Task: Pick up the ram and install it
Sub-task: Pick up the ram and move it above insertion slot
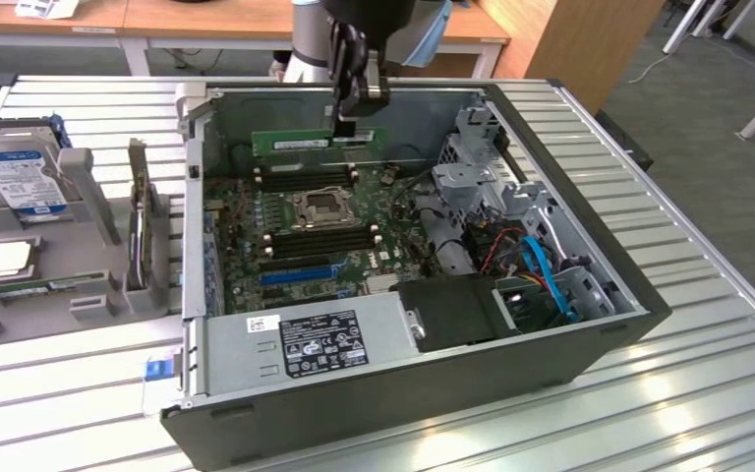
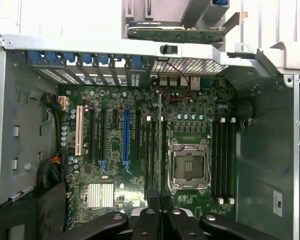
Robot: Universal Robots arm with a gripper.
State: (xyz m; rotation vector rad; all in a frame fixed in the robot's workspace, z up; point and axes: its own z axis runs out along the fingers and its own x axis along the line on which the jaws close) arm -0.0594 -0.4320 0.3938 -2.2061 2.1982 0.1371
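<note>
1. A light, ribbed metal surface [image 1: 699, 393] carries an open computer case [image 1: 417, 418] lying on its side
2. Behind it stand wooden desks [image 1: 220, 15] on a grey floor [image 1: 699, 93]
3. At the exterior view's left, a grey holder keeps a hard drive [image 1: 13, 172] and a square processor [image 1: 8, 258]
4. The claw [image 1: 351, 126] [image 2: 160, 216] hangs above the case, clamped on the top edge of the ram [image 1: 302, 142] [image 2: 160, 145]
5. The ram stands on edge over the motherboard [image 1: 240, 211], above the memory slots [image 1: 306, 177] on the near side of the CPU socket [image 1: 321, 206] [image 2: 189, 167]; it touches no slot
6. Its long axis is level, running from the exterior view's left to right, in line with the slots
</note>
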